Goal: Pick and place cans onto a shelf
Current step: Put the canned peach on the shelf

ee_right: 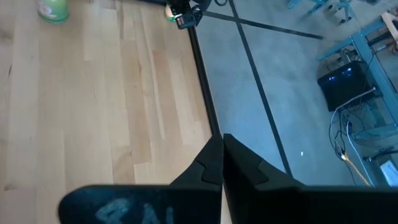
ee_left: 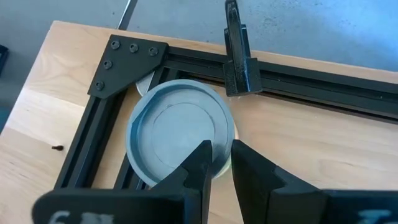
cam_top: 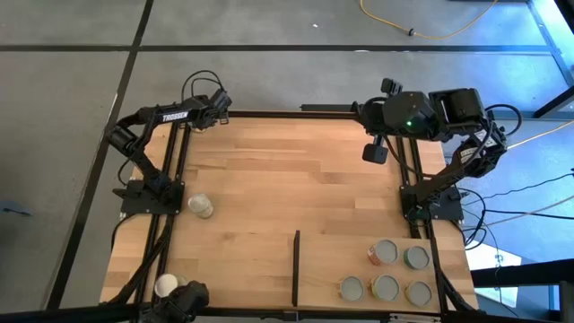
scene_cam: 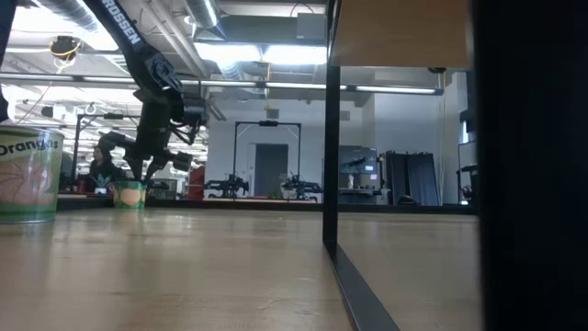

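My left gripper [cam_top: 218, 106] [ee_left: 222, 152] is over the table's far-left corner, part open around the rim of a can with a grey metal top [ee_left: 177, 124]. My right gripper [cam_top: 378, 149] [ee_right: 222, 149] is shut and empty above the far-right part of the table. The shelf [cam_top: 332, 260] is a light-wood panel with a thin black strip [cam_top: 296, 267] along its left side, at the near right. Several cans [cam_top: 384, 253] stand on it. One can [cam_top: 202, 206] [scene_cam: 130, 194] rests on the table near the left arm's base. A cream-topped can [cam_top: 166, 285] [scene_cam: 28, 175] stands at the near-left edge. My left gripper has its fingers either side of the grey-topped can's rim [ee_left: 219, 164] but has not yet gripped it. One finger [ee_left: 200, 158] lies over the recessed top and the other [ee_left: 247, 160] is outside the side wall. The fingers come from above. The can sits top up, over the black corner frame [ee_left: 127, 59].
Black frame rails [cam_top: 177, 179] run along the table's left side, and others [cam_top: 415, 179] run along its right side by the arm bases. A black upright clamp [ee_left: 237, 59] stands on the far rail beside the grey-topped can. In the low view the strip [scene_cam: 331, 138] rises as a post.
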Controlling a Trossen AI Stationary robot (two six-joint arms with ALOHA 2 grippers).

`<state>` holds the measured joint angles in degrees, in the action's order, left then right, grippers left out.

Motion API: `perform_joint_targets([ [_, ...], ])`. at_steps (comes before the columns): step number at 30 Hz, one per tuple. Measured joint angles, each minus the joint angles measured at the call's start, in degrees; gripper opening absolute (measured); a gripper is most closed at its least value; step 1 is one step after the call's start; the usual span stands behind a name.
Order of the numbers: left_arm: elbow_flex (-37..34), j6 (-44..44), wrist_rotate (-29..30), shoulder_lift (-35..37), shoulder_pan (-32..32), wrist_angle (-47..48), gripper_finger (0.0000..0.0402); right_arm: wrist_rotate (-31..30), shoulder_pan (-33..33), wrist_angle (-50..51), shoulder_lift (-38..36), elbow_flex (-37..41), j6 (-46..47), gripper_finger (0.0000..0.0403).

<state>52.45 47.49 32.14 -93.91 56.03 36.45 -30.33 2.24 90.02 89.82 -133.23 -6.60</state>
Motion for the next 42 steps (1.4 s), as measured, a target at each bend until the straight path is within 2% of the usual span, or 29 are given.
perform_joint_targets([
  [8,-0.1,-0.1,-1.2,-0.1,0.1,0.4,0.0050,0.0,-0.3,0.0,0.0,0.0,0.1,0.0008],
  [13,0.0,-1.4,-4.0,0.0,0.2,0.7,0.0012,0.0,-0.3,0.0,0.0,0.0,0.1,0.0008],
  [17,0.0,-1.6,-5.1,0.0,0.3,0.8,0.0007,0.0,-0.3,0.0,0.0,0.0,-0.1,0.0008],
  [22,-0.2,-6.1,-13.5,-0.9,1.6,4.3,0.0002,0.0,-0.3,0.0,0.0,0.0,-0.1,0.0008],
  [24,1.8,-8.8,-14.3,-0.1,2.1,3.1,0.0002,0.0,-0.3,0.0,0.0,0.0,-0.1,0.0008],
  [28,5.2,-14.0,-13.2,-0.4,2.0,9.1,0.0001,0.0,-0.3,0.0,0.0,0.0,-0.1,0.0008],
  [33,12.8,-19.1,-12.9,-0.2,1.2,10.6,0.0001,0.0,-0.3,0.0,0.0,0.0,0.2,0.0008],
  [42,30.8,-28.9,-17.7,0.0,-5.2,19.3,0.0000,0.0,-0.4,0.0,0.0,0.0,0.3,0.0008],
])
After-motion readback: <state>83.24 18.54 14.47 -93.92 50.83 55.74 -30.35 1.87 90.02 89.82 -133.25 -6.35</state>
